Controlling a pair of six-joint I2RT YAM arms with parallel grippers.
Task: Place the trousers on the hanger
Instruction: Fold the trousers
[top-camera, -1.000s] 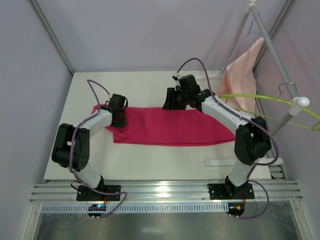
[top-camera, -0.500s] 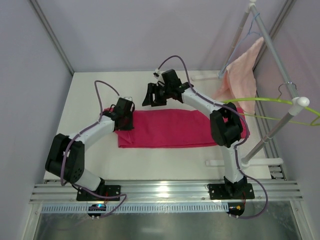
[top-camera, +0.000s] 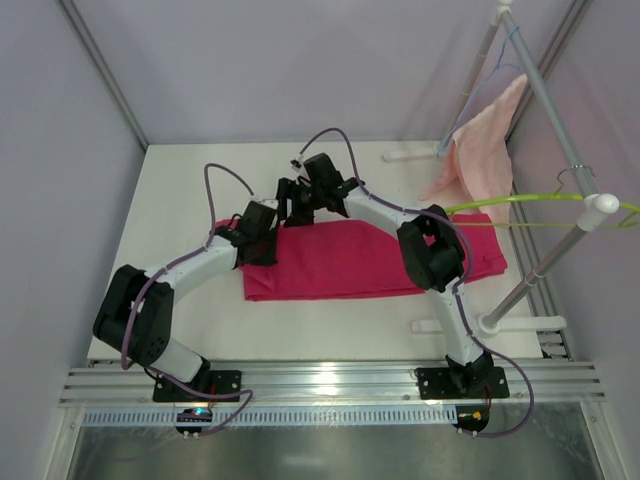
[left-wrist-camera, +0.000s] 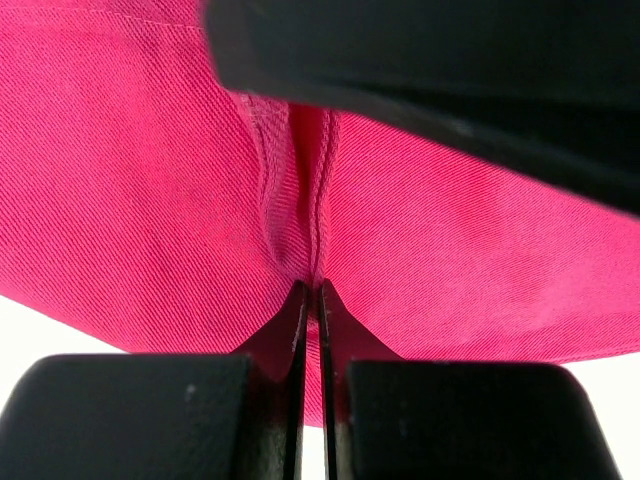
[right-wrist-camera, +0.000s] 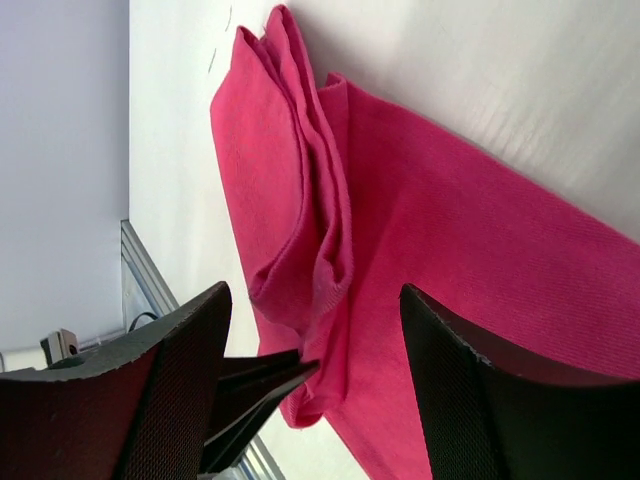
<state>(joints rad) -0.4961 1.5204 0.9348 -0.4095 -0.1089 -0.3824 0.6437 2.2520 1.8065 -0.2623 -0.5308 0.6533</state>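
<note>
The magenta trousers (top-camera: 370, 258) lie flat across the table, folded lengthwise. My left gripper (top-camera: 262, 240) is shut on a raised fold at their left end; the fabric (left-wrist-camera: 150, 180) is pinched between its tips (left-wrist-camera: 310, 292). My right gripper (top-camera: 292, 200) is open just above that same bunched end, its fingers (right-wrist-camera: 170, 380) straddling the fold of the trousers (right-wrist-camera: 300, 230) without touching it. The left gripper's fingertips (right-wrist-camera: 262, 385) show in the right wrist view, holding the cloth. The lime-green hanger (top-camera: 520, 203) hangs on the rack at the right, apart from the trousers.
A metal clothes rack (top-camera: 555, 120) stands at the right edge with its white base (top-camera: 490, 325) on the table. A salmon-pink towel (top-camera: 482, 150) and a light-blue wire hanger (top-camera: 508, 40) hang on it. Grey walls enclose the back and left.
The left gripper has dragged the trousers to the right. The right gripper has swung left along the cloth's far edge and now hovers over the left end beside the left gripper.
</note>
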